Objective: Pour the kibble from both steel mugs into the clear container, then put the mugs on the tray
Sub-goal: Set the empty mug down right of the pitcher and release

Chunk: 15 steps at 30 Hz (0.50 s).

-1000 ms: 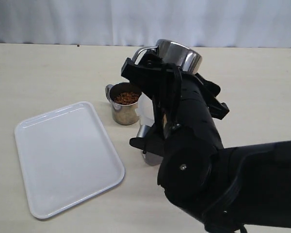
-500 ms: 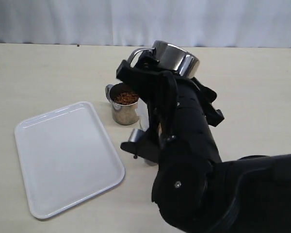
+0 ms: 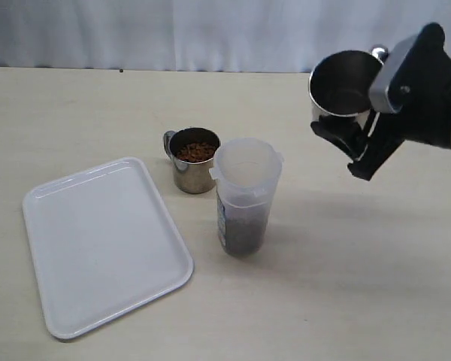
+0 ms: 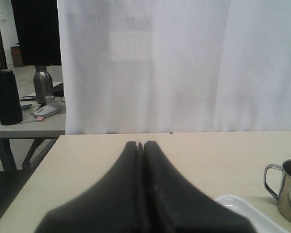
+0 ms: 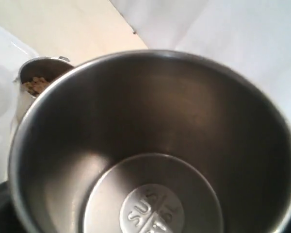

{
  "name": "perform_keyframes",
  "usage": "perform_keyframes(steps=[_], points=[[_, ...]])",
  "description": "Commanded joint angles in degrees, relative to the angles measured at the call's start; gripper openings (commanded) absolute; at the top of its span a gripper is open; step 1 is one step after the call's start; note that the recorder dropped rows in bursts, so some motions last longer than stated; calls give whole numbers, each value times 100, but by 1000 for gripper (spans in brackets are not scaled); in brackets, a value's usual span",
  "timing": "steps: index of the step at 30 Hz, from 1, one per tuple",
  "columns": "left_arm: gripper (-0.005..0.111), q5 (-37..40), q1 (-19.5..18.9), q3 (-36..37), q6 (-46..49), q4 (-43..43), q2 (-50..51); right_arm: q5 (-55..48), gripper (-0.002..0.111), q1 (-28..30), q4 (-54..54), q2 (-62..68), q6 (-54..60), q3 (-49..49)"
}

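My right gripper (image 3: 358,140) is shut on an empty steel mug (image 3: 346,83), held tilted in the air at the far right with its bare inside (image 5: 155,145) showing. The clear container (image 3: 246,192) stands upright mid-table with kibble (image 3: 242,229) in its lower part. Just to its left stands the second steel mug (image 3: 194,159), upright and holding kibble (image 3: 195,152). The white tray (image 3: 98,241) lies bare at the left. My left gripper (image 4: 140,145) is shut on nothing, high over the table; the full mug (image 4: 287,189) shows at that view's edge.
A white curtain (image 3: 210,30) hangs behind the table's far edge. Past the table's end, the left wrist view shows a side desk (image 4: 19,121) with a dark bottle and a steel flask.
The right arm, which hid the container with the mug upturned above it, has swung away to the upper right. The mug now shows empty and the container stands uncovered.
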<state>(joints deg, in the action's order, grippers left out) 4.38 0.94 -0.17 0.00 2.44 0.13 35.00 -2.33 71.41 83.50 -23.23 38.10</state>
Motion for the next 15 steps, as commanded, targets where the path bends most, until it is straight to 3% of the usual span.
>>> perform_keyframes(steps=[1,5,8,11,15], points=[[0,-47,41,17,0,-13,-13,1693,5,486,-28,1656,171,-211],[0,-42,41,17,0,-13,-13,2186,5,486,-446,2861,1682,-201],[0,-42,41,17,0,-13,-13,2653,9,486,-1133,3503,2101,-145],[0,-42,41,17,0,-13,-13,2651,27,486,-1123,3749,2090,-26],[0,-42,41,17,0,-13,-13,2663,67,486,-1206,3808,2090,-5]])
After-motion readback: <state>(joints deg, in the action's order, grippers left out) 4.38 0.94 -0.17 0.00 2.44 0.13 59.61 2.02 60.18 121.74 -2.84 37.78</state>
